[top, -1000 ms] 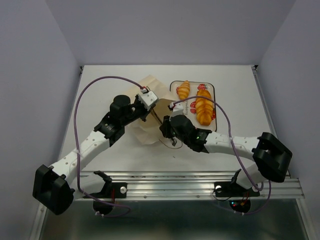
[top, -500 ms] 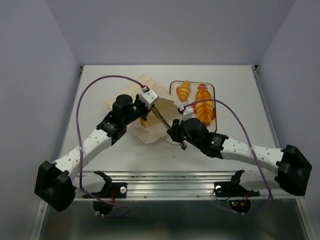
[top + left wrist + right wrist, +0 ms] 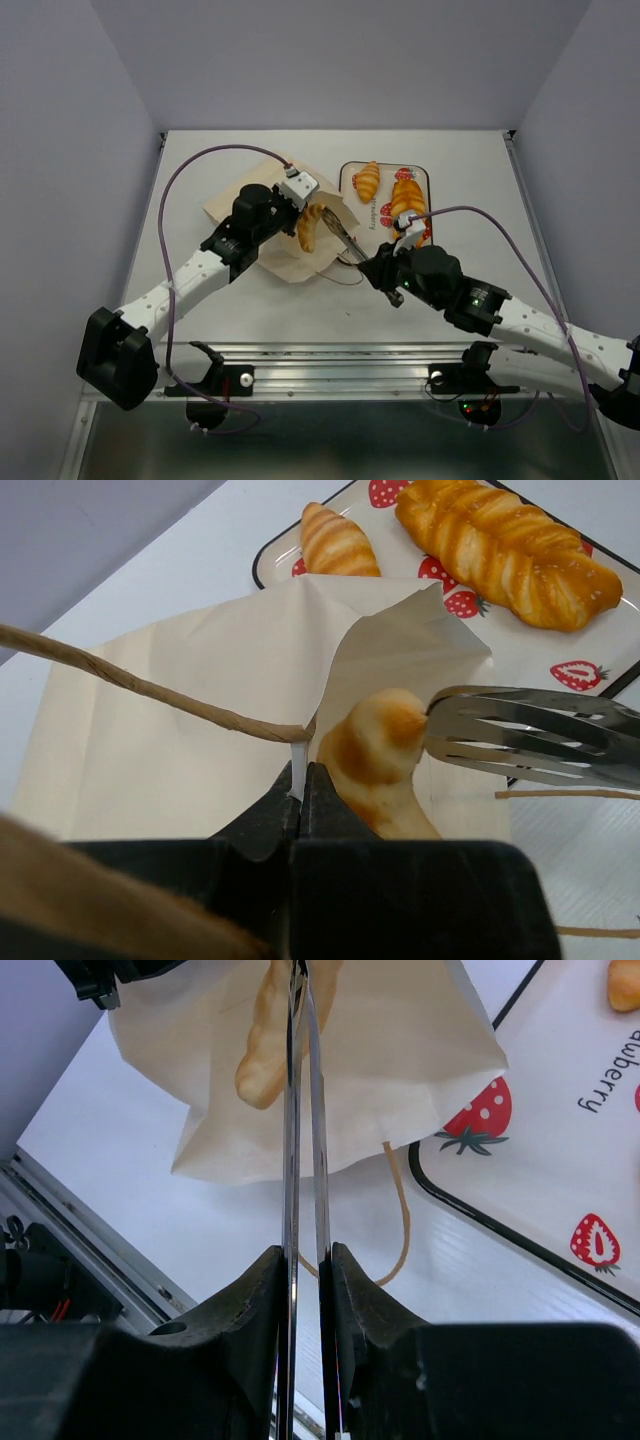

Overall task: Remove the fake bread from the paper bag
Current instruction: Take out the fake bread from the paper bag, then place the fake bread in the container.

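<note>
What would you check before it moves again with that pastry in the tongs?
1. Left gripper, jaws pinching the cream paper bag at its mouth edge: ok.
2. Right gripper clamps the slotted metal tongs: ok.
3. Tongs grip the glossy golden crescent croissant: ok.
4. Croissant fully clear of the bag: cannot tell, it sits at the mouth.
5. Bare space on the white strawberry-print tray: ok.
</note>
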Tool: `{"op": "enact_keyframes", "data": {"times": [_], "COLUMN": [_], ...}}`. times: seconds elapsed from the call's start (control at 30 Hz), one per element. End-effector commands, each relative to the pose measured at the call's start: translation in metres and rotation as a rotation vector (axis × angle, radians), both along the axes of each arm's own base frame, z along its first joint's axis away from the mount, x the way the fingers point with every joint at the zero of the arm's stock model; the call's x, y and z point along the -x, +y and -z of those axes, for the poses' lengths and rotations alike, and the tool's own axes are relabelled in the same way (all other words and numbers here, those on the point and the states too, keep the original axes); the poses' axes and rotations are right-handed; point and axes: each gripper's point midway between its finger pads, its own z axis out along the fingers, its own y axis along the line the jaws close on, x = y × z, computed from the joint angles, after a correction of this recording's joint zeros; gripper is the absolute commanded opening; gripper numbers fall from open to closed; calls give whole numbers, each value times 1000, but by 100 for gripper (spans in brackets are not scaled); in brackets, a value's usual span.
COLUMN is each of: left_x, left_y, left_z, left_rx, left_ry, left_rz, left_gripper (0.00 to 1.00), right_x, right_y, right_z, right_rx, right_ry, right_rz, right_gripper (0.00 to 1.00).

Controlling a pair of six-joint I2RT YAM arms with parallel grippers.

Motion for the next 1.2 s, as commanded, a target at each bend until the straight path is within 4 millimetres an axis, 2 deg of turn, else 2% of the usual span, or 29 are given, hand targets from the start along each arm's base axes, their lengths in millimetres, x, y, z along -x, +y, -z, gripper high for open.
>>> {"op": "enact_keyframes", "data": {"times": [0.0, 0.23, 0.57, 0.73, 0.9, 1.07, 1.17], "left_x": [-16, -27, -40, -44, -51, -57, -58], "left_y": [-1, 2, 34, 47, 67, 85, 97], "left_z": [-36, -31, -20, -11, -6, 0, 6], "left_rx": [68, 67, 28, 8, -28, -39, -66], "left_ry": [-66, -47, -32, -23, -26, -15, -10], "left_rz": [-45, -90, -213, -249, -308, -352, -384], "left_gripper": [0, 0, 0, 0, 0, 0, 0], "right_x": [12, 28, 33, 25, 19, 5, -1], "right_y": [-10, -28, -52, -66, -67, -71, -73], "right_z": [-5, -13, -24, -29, -31, -22, -27], "right_rx": [0, -35, -64, -48, -26, 30, 34], "right_ry": [11, 32, 46, 31, 27, 30, 13], "right_rz": [-15, -15, 57, 141, 173, 251, 290], "right_gripper": [1, 1, 1, 0, 1, 1, 1]}}
